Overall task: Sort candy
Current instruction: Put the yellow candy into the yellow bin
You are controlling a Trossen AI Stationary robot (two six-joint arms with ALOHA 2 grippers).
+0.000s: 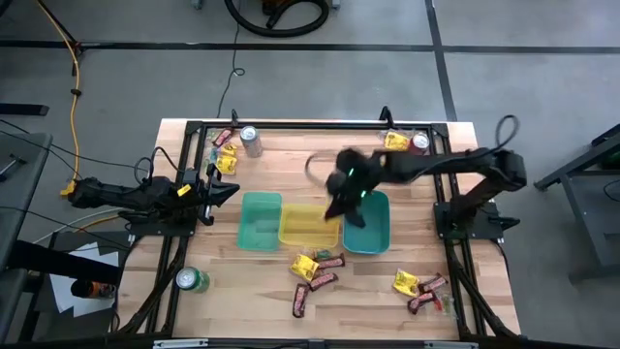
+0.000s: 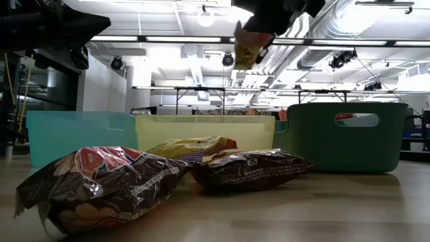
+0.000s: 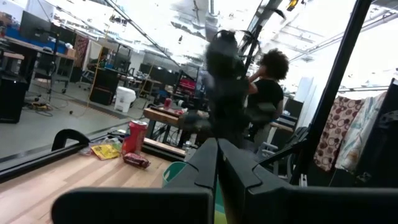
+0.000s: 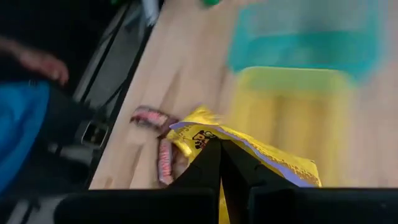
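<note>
My right gripper (image 1: 337,209) hangs over the yellow bin (image 1: 308,227), shut on a yellow candy packet (image 4: 249,155), which the low view shows high above the bins (image 2: 247,44). More candy lies on the table: yellow packets and dark bars in front of the bins (image 1: 315,271), a cluster near the right edge (image 1: 418,286), and some at the far corners (image 1: 225,155) (image 1: 395,141). My left gripper (image 1: 229,192) waits shut at the table's left side, left of the light teal bin (image 1: 260,221). My right gripper pinches the yellow packet between its two shut fingers at the packet's upper edge (image 4: 214,138), coming from above and slanting down. The packet is lifted clear and hangs below the fingers, over the yellow bin.
Three bins stand in a row mid-table: light teal, yellow, dark teal (image 1: 368,225). Cans stand at the corners: silver (image 1: 251,141), red (image 1: 419,142), green (image 1: 192,281). Bare wood lies at the table's near left and far middle. A person (image 3: 267,87) stands beyond the table.
</note>
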